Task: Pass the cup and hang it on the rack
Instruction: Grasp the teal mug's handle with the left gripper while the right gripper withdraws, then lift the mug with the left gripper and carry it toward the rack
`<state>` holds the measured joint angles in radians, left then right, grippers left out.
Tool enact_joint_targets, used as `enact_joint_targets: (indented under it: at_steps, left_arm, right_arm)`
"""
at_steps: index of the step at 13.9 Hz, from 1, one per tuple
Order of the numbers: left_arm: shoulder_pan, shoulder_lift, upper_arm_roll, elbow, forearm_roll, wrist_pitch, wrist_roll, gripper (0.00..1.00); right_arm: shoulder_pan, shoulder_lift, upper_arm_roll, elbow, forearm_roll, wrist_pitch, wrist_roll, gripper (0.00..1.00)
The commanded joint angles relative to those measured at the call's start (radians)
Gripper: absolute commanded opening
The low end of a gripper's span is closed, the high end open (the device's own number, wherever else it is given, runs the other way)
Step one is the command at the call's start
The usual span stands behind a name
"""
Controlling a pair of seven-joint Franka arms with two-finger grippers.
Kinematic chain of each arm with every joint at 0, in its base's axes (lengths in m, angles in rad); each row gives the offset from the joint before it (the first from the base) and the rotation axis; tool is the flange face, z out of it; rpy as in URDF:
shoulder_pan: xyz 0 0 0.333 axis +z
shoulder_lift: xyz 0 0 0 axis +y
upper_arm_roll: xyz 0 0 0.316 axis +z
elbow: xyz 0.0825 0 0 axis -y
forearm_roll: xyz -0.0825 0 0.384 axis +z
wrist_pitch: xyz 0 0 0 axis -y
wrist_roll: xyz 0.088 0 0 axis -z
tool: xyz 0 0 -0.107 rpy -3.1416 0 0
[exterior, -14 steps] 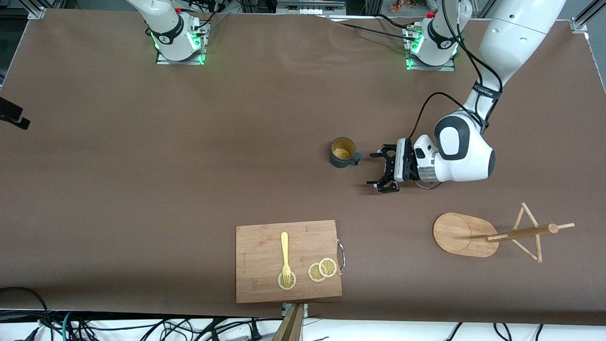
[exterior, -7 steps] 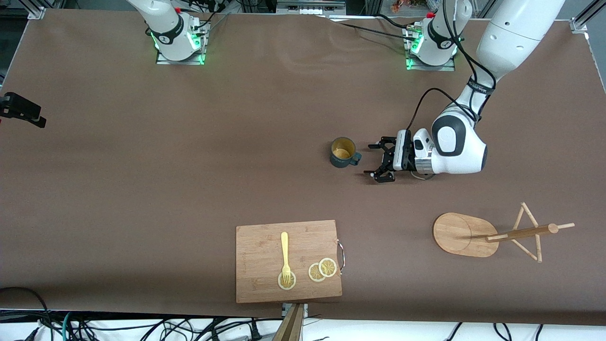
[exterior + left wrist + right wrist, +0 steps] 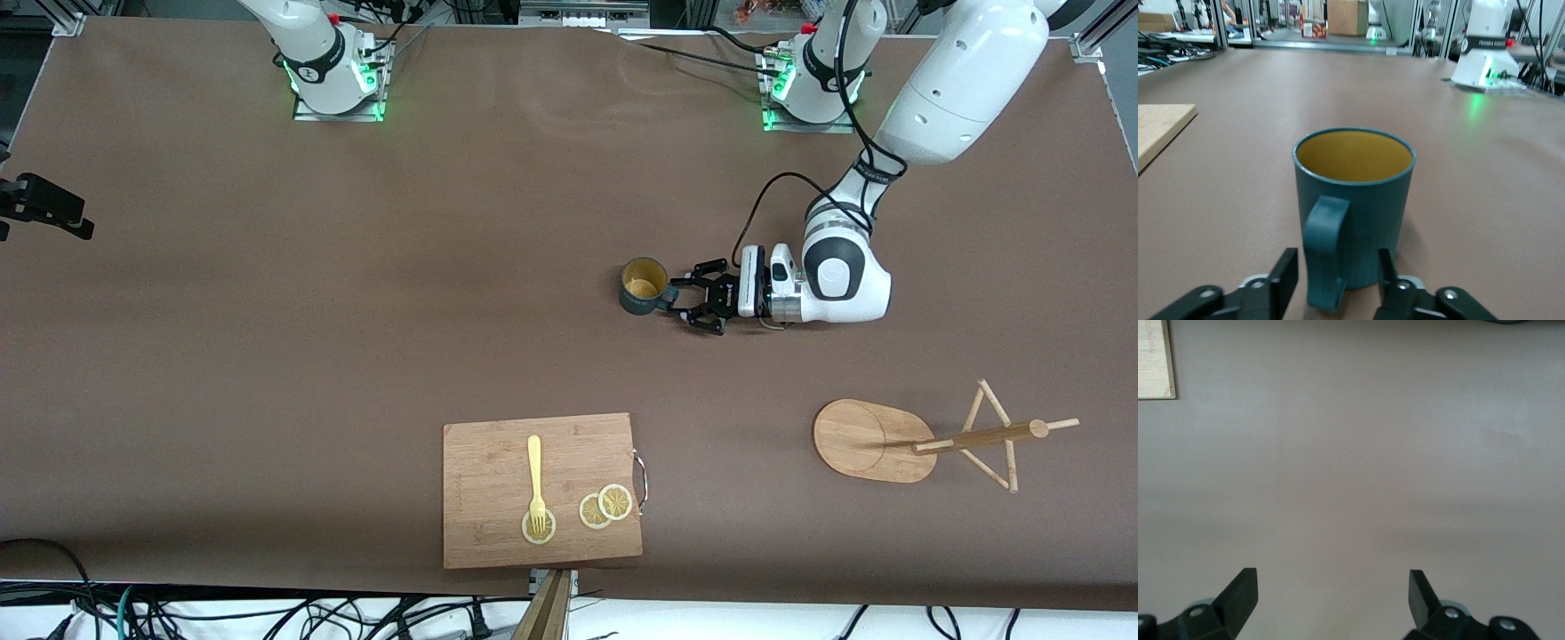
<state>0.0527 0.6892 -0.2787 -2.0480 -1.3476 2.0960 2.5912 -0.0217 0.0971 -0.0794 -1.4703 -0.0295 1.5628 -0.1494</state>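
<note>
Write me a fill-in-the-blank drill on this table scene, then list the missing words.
1. The left end effector has its fingers on either side of the cup's ____.
2. The inside of the cup is ____ in colour.
3. The fork lies on the cutting ____.
4. The rack stands nearer to the ____ arm's end of the table.

Missing words: handle; yellow; board; left

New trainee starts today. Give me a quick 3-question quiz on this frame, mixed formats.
1. True or false: the cup stands upright on the table.
2. Which part of the cup sits between the left gripper fingers? A rim, B handle, C base.
3. Fill in: the fork lies on the ____.

Key: 1 true. 2 B; the fingers flank the handle with gaps visible. 3 cutting board.
</note>
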Motion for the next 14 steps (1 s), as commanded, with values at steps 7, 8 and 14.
enact_joint_targets:
  at_steps: [7, 8, 14]
  left_arm:
    - [0.067, 0.015, -0.008, 0.012, -0.035, -0.137, -0.015, 0.0]
    - [0.088, 0.012, -0.007, 0.012, -0.03, -0.183, -0.073, 0.0]
    - [0.237, -0.084, 0.0, 0.008, 0.146, -0.362, -0.457, 0.0]
  right_arm:
    - [-0.003, 0.009, 0.007, 0.018, -0.01, -0.009, -0.012, 1.0]
    - [-0.003, 0.01, 0.009, 0.018, -0.009, -0.009, -0.012, 1.0]
    - [0.006, 0.009, 0.009, 0.022, -0.001, -0.017, -0.013, 1.0]
